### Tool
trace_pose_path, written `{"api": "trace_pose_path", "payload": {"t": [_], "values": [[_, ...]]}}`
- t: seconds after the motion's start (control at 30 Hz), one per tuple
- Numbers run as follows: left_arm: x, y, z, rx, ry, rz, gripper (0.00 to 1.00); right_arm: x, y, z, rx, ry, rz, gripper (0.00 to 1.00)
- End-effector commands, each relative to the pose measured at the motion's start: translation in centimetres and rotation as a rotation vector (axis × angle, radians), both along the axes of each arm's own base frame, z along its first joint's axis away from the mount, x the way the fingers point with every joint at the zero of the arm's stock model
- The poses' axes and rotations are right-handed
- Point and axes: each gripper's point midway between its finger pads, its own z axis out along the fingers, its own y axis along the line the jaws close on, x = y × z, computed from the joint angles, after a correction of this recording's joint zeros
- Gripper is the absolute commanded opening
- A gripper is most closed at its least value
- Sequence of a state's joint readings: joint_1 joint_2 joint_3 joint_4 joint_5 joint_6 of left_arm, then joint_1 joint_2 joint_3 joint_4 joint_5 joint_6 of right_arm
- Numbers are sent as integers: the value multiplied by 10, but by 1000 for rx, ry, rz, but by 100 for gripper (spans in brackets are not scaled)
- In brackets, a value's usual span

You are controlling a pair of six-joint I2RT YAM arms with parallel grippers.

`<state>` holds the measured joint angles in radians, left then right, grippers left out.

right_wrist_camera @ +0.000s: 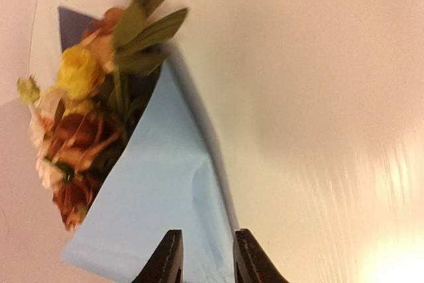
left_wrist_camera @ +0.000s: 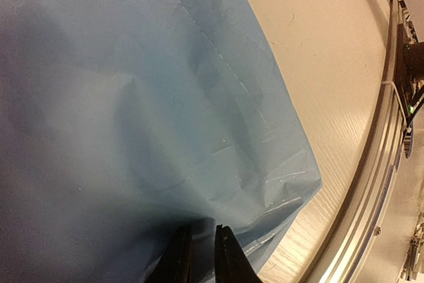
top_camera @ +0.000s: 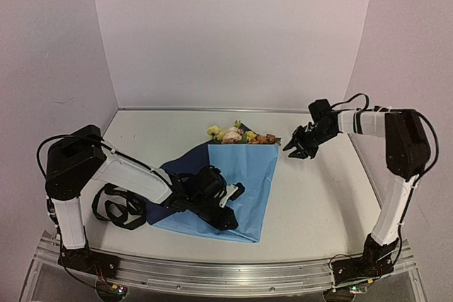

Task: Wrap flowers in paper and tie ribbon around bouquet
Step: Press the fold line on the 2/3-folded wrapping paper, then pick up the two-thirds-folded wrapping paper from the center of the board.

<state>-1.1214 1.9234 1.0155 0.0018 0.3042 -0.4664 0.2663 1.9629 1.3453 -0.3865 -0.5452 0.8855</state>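
View from above of a pale bench [top_camera: 318, 203] with two robot arms. The light-blue paper [top_camera: 244, 175] lies near the middle, one flap folded over the flowers [top_camera: 239, 134], whose yellow, cream and orange-brown blooms poke out at its far edge. A darker blue part of the sheet lies flat to the left, so the wrap looks only partly done: folded over, not yet a closed cone.

The left arm's fingers [left_wrist_camera: 177, 260] rest low over the paper near its near corner, with only a narrow gap between them; whether they pinch the sheet cannot be told. The right arm's fingers [right_wrist_camera: 169, 260] are spread and hold nothing, just beside the paper's far right corner, close to the blooms.

A black looped band, probably the ribbon [top_camera: 117, 206], lies by the left arm, right beside the darker blue paper and not yet tied.

No brand, label or writing can be read; any lettering on the ribbon is too small to see
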Motion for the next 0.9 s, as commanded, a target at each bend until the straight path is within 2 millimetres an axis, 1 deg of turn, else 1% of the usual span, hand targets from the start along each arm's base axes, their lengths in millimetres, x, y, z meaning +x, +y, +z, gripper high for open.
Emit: {"api": "trace_pose_path", "payload": {"t": [0.0, 0.1, 0.17, 0.23, 0.33, 0.4, 0.43, 0.5, 0.6, 0.63, 0.67, 0.73, 0.77, 0.87], "values": [[14, -4, 28, -17, -50, 69, 17, -69, 3, 50, -145, -41, 184, 31], [19, -8, 47, -62, -66, 99, 19, -109, 3, 57, -221, -21, 251, 34], [23, -9, 55, -71, -73, 119, 20, -130, 1, 62, -264, -13, 285, 35], [27, -9, 59, -54, -80, 136, 20, -149, 1, 62, -293, 1, 310, 37], [31, -12, 65, -61, -71, 138, 22, -166, 6, 62, -298, 1, 329, 37], [34, -14, 65, -43, -55, 141, 22, -182, 15, 64, -309, -10, 386, 37], [34, -16, 67, -45, -48, 137, 23, -191, 16, 64, -325, -17, 413, 38], [38, -20, 73, -37, -39, 156, 23, -204, 12, 58, -352, -18, 442, 39], [45, -37, 93, -33, -20, 166, 22, -216, 6, 60, -340, -13, 427, 42], [45, -38, 94, -11, -5, 166, 22, -219, 3, 61, -341, -8, 419, 42], [47, -43, 101, -12, -4, 166, 22, -222, 1, 62, -339, -2, 413, 42], [47, -45, 101, -3, 2, 164, 22, -230, 0, 60, -351, 0, 425, 42], [47, -44, 98, -1, 0, 164, 22, -233, 1, 59, -351, 6, 433, 42], [43, -27, 72, 20, -7, 184, 20, -243, 8, 57, -362, 21, 499, 39]]}}
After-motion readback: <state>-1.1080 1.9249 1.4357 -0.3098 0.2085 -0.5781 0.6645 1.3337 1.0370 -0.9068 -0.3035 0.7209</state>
